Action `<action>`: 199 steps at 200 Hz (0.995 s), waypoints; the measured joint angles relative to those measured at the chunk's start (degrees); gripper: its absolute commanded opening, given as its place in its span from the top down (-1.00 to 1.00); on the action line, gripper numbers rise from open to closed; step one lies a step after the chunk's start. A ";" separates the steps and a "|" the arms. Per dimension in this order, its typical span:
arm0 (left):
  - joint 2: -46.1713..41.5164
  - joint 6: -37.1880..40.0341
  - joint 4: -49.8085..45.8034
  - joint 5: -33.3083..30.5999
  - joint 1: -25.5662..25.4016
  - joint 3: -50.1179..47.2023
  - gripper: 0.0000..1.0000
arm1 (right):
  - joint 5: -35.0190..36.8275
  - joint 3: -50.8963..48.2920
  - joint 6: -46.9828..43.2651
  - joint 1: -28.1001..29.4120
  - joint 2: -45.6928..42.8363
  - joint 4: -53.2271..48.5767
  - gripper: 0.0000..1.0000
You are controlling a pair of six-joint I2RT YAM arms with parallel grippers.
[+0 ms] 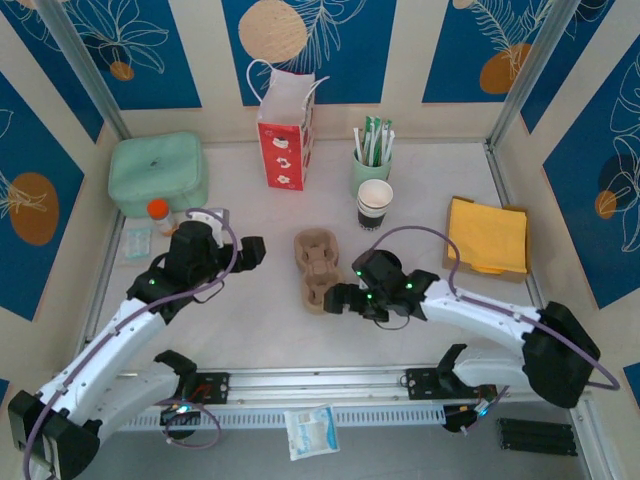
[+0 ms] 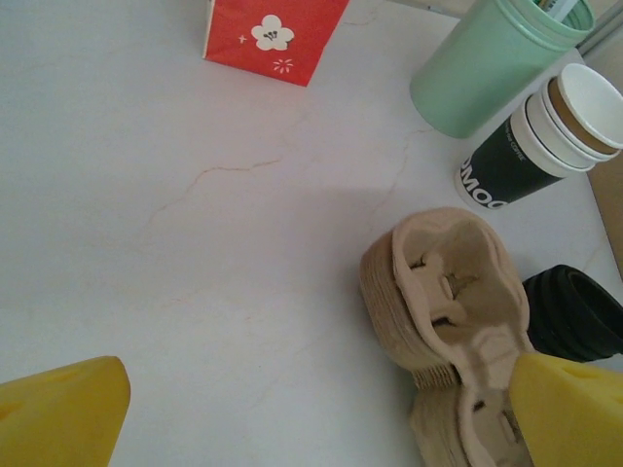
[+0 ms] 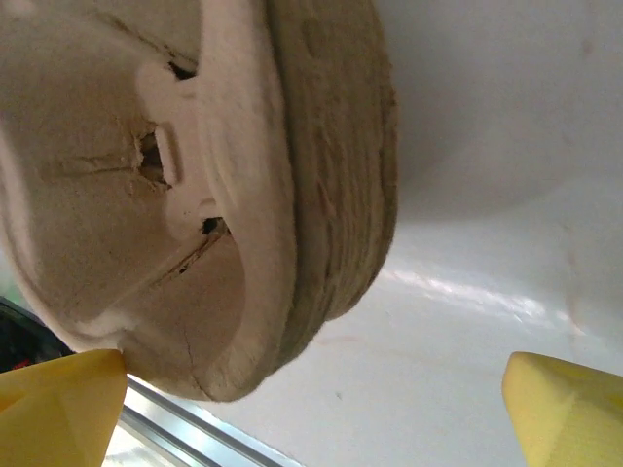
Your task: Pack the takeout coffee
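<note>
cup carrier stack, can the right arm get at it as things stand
Probably yes. The right gripper is open and right beside the cup carrier stack, with nothing between them; in the right wrist view the stack's edge sits just ahead of its spread fingers.

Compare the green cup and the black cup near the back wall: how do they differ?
Colour: the green cup is plain mint; the black cup has a black side with white lettering and a white rim. Contents: the green cup holds sticks; the black cup has more cups nested inside, a tan cup innermost. Size: the green cup looks wider and taller than the black cup. Both stand upright, next to each other.
</note>
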 measured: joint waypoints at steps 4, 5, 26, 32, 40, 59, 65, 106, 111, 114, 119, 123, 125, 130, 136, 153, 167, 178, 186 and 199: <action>0.00 -0.09 0.00 0.02 -0.15 0.00 -0.99 | -0.04 0.85 -0.02 -0.11 1.20 0.79 -0.98; -0.02 -0.13 0.00 0.02 -0.17 0.00 -0.99 | -0.04 1.01 -0.02 -0.13 1.44 0.92 -0.98; -0.50 -0.63 0.00 0.00 -0.92 0.00 -0.99 | -0.87 5.84 -0.33 -1.51 7.78 4.02 -0.98; -0.83 -0.83 0.02 0.02 -1.11 0.00 -0.99 | -1.33 7.82 -0.70 -2.10 10.25 4.81 -0.99; -1.22 -1.03 0.02 0.02 -1.25 0.00 -0.99 | -1.90 10.10 -1.25 -2.60 12.94 4.96 -0.99; -2.12 -1.25 0.02 0.00 -1.57 0.00 -0.99 | -3.34 16.41 -2.97 -3.39 20.09 5.62 -0.99; -2.34 -1.29 0.00 0.00 -1.62 0.02 -0.99 | -3.76 18.47 -3.52 -3.52 22.23 5.73 -0.99; -4.00 -1.68 -0.13 -0.02 -2.10 0.04 -0.99 | -7.26 32.59 -8.61 -3.48 34.71 4.46 -0.99; -4.20 -1.68 -0.15 -0.02 -2.12 0.04 -0.99 | -7.65 34.47 -9.16 -3.48 36.06 4.07 -0.99; -4.37 -1.68 -0.20 -0.02 -2.16 0.04 -0.99 | -8.00 35.60 -9.57 -3.43 36.92 3.78 -0.99; -4.55 -1.68 -0.24 -0.04 -2.21 0.04 -0.99 | -8.26 37.27 -10.10 -3.43 38.05 3.34 -0.99; -4.70 -1.68 -0.26 -0.04 -2.21 0.04 -0.99 | -8.57 38.95 -10.60 -3.34 39.17 2.86 -0.99; -4.79 -1.68 -0.26 -0.04 -2.23 0.04 -0.99 | -8.70 39.50 -10.78 -3.32 39.58 2.86 -0.98; -4.94 -1.68 -0.33 -0.04 -2.27 0.04 -0.99 | -9.05 41.18 -11.47 -3.28 40.70 2.47 -0.98; -5.11 -1.68 -0.42 -0.04 -2.29 0.04 -0.99 | -9.53 43.58 -12.35 -3.19 42.23 1.66 -0.98; -5.29 -1.68 -0.48 -0.04 -2.34 0.04 -0.99 | -10.73 49.46 -14.49 -2.93 46.05 0.17 -0.96; -5.29 -1.66 -0.70 -0.04 -2.34 0.04 -0.99 | -11.74 54.45 -16.11 -2.84 49.09 -1.33 -0.96; -5.29 -1.66 -1.16 -0.07 -2.34 0.04 -0.99 | -12.35 57.90 -17.27 -2.82 51.21 -2.32 -0.96; -5.29 -1.66 -1.33 -0.09 -2.36 0.04 -0.99 | -12.83 60.13 -18.03 -2.78 52.41 -3.19 -0.96; -5.29 -1.66 -1.49 -0.22 -2.36 0.04 -0.99 | -13.25 62.66 -19.15 -2.78 53.75 -4.46 -0.96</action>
